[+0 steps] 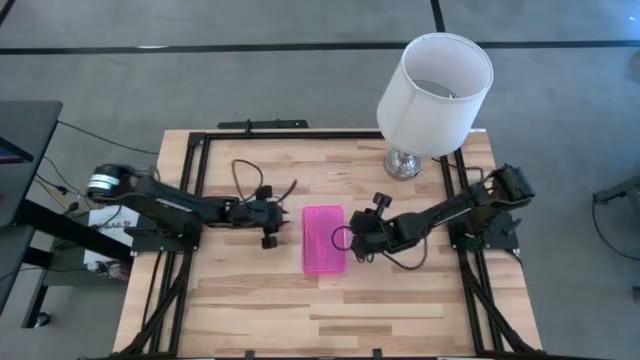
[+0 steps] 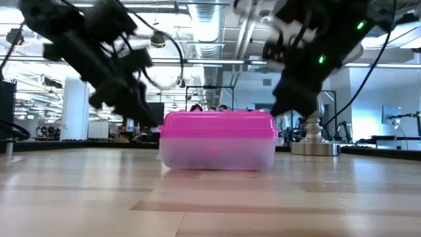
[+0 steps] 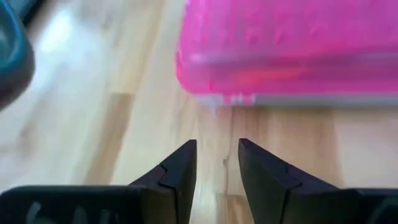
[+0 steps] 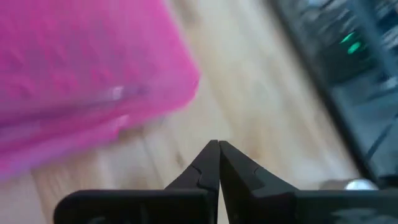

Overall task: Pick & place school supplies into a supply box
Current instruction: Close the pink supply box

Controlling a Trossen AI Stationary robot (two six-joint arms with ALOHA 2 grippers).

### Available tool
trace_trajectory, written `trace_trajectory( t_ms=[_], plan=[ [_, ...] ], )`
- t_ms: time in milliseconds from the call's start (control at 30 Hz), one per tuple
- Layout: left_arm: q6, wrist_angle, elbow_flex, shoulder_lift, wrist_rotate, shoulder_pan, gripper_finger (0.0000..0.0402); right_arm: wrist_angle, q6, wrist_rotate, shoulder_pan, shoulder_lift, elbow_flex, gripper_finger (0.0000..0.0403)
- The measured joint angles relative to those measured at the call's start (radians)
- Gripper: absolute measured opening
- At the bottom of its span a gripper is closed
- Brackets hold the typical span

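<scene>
The supply box [image 1: 323, 240] lies flat on the wooden table's middle with its pink lid down on the clear base [image 2: 217, 153]. The school supplies are hidden; only a dim reddish streak [image 3: 273, 74] shows through the box wall. My left gripper [image 3: 217, 146] hovers above the table just left of the box [image 3: 292, 50], pointing slantwise down at it, open with nothing between its fingers. On the box's right side, my right gripper [image 4: 219, 144] hangs above the table, shut and empty, beside the box's corner [image 4: 180, 81].
A white lamp [image 1: 435, 90] stands at the far right on a metal foot [image 2: 314, 141]. Black frame rails [image 1: 190, 190] run along the table's left, right and far edges. A loose cable [image 1: 250, 175] lies behind the left arm. Bare wood [image 1: 320, 310] spreads toward the near edge.
</scene>
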Motion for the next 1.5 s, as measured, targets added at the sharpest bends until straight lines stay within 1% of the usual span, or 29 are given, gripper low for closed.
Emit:
trace_trajectory(
  t_ms=[67,100,167,233,367,467,533,567,667,800,1000,1100,1233,1400,1500],
  plan=[
    [-0.011,0.002,-0.018,-0.073,-0.032,-0.028,0.0114,0.020,0.000,0.078,0.036,-0.028,0.000,0.0003],
    [-0.011,0.013,-0.034,-0.111,-0.044,-0.045,0.0114,0.049,-0.011,0.099,0.052,-0.038,0.000,0.0003],
    [0.004,0.076,-0.063,-0.175,-0.061,-0.086,0.0114,0.140,-0.077,0.108,0.080,-0.040,0.000,0.0003],
    [0.042,0.179,-0.103,-0.227,-0.070,-0.129,0.0114,0.246,-0.179,0.098,0.101,-0.030,0.000,0.0003],
    [0.124,0.337,-0.175,-0.298,-0.076,-0.197,0.0114,0.459,-0.382,-0.013,0.110,0.018,-0.001,0.0003],
    [0.155,0.355,-0.199,-0.341,-0.125,-0.227,0.0114,0.570,-0.494,-0.125,0.095,0.039,0.000,0.0003],
    [0.157,0.351,-0.210,-0.365,-0.166,-0.237,0.0114,0.627,-0.533,-0.211,0.074,0.056,0.001,0.0003],
    [0.157,0.348,-0.211,-0.370,-0.169,-0.237,0.0114,0.642,-0.544,-0.245,0.063,0.067,0.003,0.0003],
    [0.157,0.336,-0.212,-0.373,-0.163,-0.238,0.0114,0.623,-0.549,-0.261,0.036,0.071,-0.002,0.0001],
    [0.154,0.319,-0.212,-0.373,-0.163,-0.238,0.0114,0.551,-0.500,-0.266,0.023,0.062,-0.002,0.0000],
    [0.148,0.318,-0.212,-0.372,-0.162,-0.238,0.0114,0.575,-0.484,-0.416,0.023,0.057,-0.001,0.0000],
    [0.145,0.318,-0.212,-0.372,-0.162,-0.238,0.0114,0.586,-0.455,-0.425,0.013,0.057,-0.013,0.0000],
    [0.143,0.320,-0.212,-0.372,-0.162,-0.238,0.0114,0.652,-0.441,-0.430,0.001,0.057,-0.067,0.0000],
    [0.143,0.320,-0.212,-0.372,-0.162,-0.238,0.0114,0.665,-0.392,-0.524,-0.037,0.057,-0.081,0.0000],
    [0.143,0.320,-0.212,-0.372,-0.162,-0.238,0.0114,0.667,-0.374,-0.553,-0.051,0.057,-0.081,0.0000]
  ],
)
